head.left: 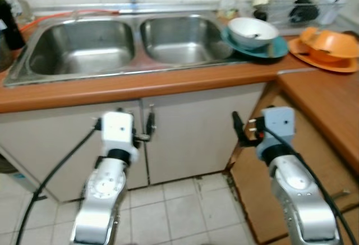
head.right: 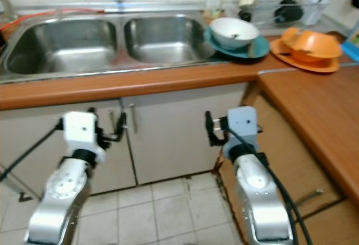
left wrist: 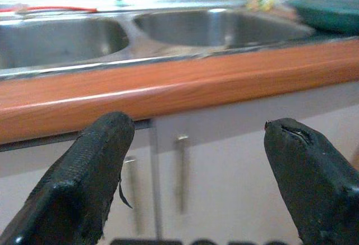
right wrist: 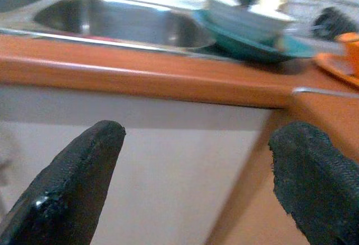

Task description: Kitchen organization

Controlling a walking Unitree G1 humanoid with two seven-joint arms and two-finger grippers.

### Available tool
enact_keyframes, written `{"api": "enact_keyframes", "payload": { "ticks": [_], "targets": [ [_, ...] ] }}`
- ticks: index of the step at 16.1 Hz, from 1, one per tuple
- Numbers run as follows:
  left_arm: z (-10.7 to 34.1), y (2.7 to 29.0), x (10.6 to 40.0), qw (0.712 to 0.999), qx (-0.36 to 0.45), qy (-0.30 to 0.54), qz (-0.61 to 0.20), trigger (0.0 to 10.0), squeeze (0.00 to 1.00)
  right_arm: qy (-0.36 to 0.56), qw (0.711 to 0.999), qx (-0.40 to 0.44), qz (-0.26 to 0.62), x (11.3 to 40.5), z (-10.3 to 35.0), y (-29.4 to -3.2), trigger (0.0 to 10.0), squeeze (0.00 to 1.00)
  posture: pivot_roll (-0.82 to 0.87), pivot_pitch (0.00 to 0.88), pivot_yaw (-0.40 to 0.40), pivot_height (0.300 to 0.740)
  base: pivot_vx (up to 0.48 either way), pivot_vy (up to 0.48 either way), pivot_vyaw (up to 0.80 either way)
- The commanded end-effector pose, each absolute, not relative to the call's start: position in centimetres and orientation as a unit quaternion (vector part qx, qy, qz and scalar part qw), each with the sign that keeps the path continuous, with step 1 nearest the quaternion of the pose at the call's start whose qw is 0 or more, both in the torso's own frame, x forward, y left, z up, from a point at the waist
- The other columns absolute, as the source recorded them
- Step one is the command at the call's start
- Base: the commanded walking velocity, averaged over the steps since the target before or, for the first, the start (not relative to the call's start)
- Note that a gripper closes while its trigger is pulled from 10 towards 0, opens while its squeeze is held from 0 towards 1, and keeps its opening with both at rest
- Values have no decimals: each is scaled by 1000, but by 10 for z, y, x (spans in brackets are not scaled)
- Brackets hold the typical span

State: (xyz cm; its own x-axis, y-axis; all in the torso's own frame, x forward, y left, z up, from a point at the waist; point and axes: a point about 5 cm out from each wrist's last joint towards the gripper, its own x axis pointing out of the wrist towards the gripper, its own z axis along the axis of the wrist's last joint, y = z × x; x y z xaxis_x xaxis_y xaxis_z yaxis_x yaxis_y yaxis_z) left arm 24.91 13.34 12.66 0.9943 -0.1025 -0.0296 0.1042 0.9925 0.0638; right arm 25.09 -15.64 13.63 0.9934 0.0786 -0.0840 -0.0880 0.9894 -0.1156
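I count 2 sink basins (head.left: 84, 46), 1 white bowl (head.left: 252, 31) on 1 teal plate (head.left: 277, 49), 1 orange bowl (head.left: 331, 42) on 1 orange plate (head.left: 314, 60) — plus 2 cabinet doors (head.left: 190, 138), 1 dish rack (head.left: 305, 4), and my 2 grippers — left gripper (left wrist: 202, 178), right gripper (right wrist: 196, 178).

Home kitchen: double sink (head.left: 118, 43), dishes (head.left: 253, 32).

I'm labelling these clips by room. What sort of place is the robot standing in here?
A home kitchen, most likely: a double stainless sink set in a wooden counter, a white bowl on a teal plate, and a dish rack behind.
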Motion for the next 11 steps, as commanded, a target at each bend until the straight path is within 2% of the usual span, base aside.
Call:
{"api": "enact_keyframes", "payload": {
  "ticks": [1,6,11],
  "targets": [
    [125,141,249,998,40,21,-37,10000,0,38,996,-60,45,251,139,-153,10000,1000,-70,0,-23,740,0,0,0],
    [127,138,249,998,35,12,-60,10000,0,40,996,-58,55,252,140,-151,10000,1000,-74,0,-25,740,0,0,0],
    [132,138,251,997,29,4,-70,10000,0,28,996,-50,69,254,145,-146,10000,1000,-76,0,-24,740,309,0,0]
  ]
}}
